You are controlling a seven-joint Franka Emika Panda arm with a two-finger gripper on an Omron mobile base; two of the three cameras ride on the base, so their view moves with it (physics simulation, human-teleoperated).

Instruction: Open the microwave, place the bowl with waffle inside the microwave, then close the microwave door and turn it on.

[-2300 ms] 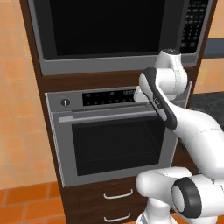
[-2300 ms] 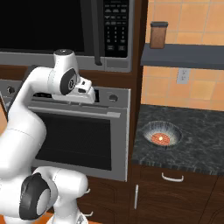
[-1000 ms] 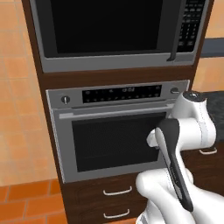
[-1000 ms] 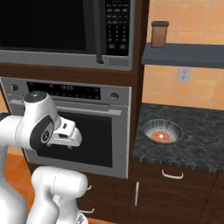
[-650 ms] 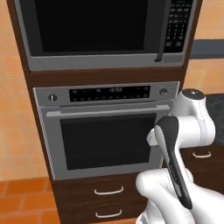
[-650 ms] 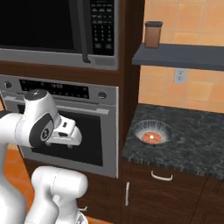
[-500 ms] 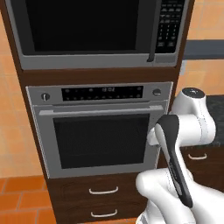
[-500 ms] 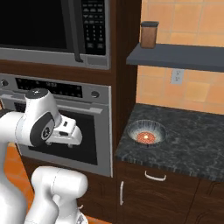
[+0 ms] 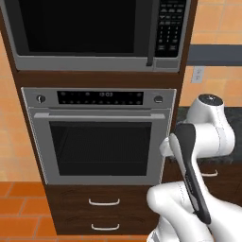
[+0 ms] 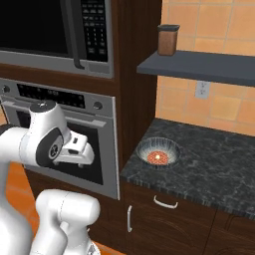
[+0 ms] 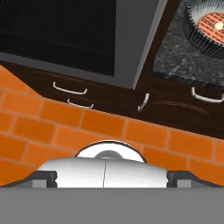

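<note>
Right base view showed the wide black-and-silver built-in microwave with its grey-framed dark-windowed door shut, since nothing had opened it yet. Right of the microwave and lower, the small ribbed grey bowl holding the reddish-orange waffle waited on the dark speckled worktop. The tool hung tucked below the microwave, spread wide and holding nothing, seemingly parked for travel.
</note>
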